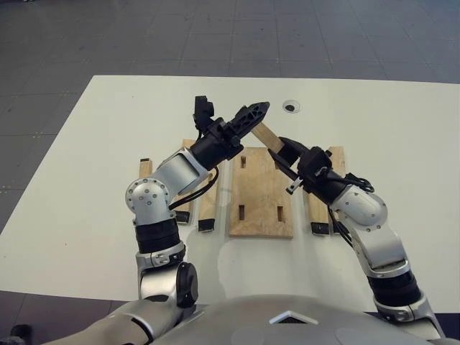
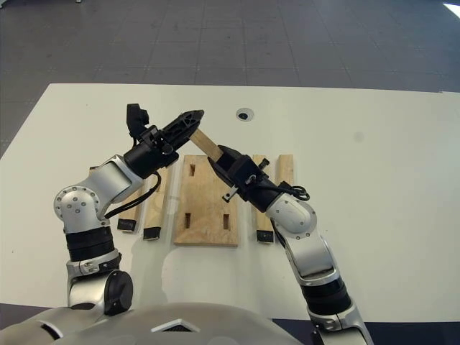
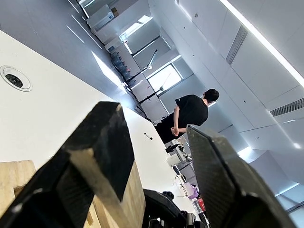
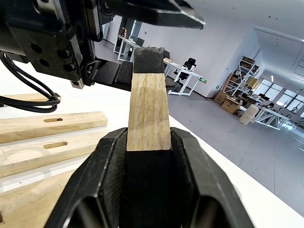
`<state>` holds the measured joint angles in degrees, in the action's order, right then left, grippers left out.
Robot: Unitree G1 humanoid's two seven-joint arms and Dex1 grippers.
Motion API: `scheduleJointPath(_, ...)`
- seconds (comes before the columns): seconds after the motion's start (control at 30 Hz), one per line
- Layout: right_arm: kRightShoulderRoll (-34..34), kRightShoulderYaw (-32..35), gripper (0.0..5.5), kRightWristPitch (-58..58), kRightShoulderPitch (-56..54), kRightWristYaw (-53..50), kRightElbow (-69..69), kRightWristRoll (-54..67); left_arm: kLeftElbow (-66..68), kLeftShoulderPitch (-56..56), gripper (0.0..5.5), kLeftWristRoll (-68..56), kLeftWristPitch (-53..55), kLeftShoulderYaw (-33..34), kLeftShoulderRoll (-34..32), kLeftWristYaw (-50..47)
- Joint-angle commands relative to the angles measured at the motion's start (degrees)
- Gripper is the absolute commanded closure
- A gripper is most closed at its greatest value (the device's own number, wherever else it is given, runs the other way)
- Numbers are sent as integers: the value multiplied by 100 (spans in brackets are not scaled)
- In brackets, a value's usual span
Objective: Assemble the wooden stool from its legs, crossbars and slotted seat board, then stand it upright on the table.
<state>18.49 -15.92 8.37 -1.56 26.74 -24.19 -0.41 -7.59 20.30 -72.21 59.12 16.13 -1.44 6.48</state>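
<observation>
The 2 arms angle inward, tips meeting far centre; left gripper [image 1: 260, 110] spread, right gripper [image 1: 279, 147] clamping a crossbar [image 1: 266, 134].

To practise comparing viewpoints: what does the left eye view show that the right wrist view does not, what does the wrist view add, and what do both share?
Left eye view: the whole slotted seat board flat on the white table, legs lying on both sides of it, and a cable hole. Right wrist view: the black end cap of the held crossbar, and an office with desks behind. Both: the right gripper shut on that crossbar, whose far end sits between the open fingers of the left gripper.
</observation>
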Motion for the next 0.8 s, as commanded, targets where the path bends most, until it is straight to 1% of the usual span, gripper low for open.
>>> scheduleJointPath(0.03, 24, -60, 422, 24, 47, 18, -114, -53, -41, 75, 278, 12, 19, -145, -138, 36)
scheduleJointPath(0.2, -7, 27, 422, 124, 45, -43, -162, 36, -84, -31, 355, -69, 40, -223, -282, 168)
scheduleJointPath(0.27, -3, 51, 422, 144, 34, -54, -163, 51, -63, -14, 374, -59, 13, -239, -324, 212)
scheduleJointPath(0.5, 23, 123, 422, 175, -26, -135, -162, -40, 111, 2, 475, 239, -246, -293, -417, 338)
scheduleJointPath(0.63, -4, 125, 422, 214, -61, -183, -173, -83, 201, -14, 502, 509, -393, -395, -481, 489)
scheduleJointPath(0.8, -14, 108, 422, 251, -77, -180, -178, -86, 350, -16, 502, 774, -553, -411, -532, 605)
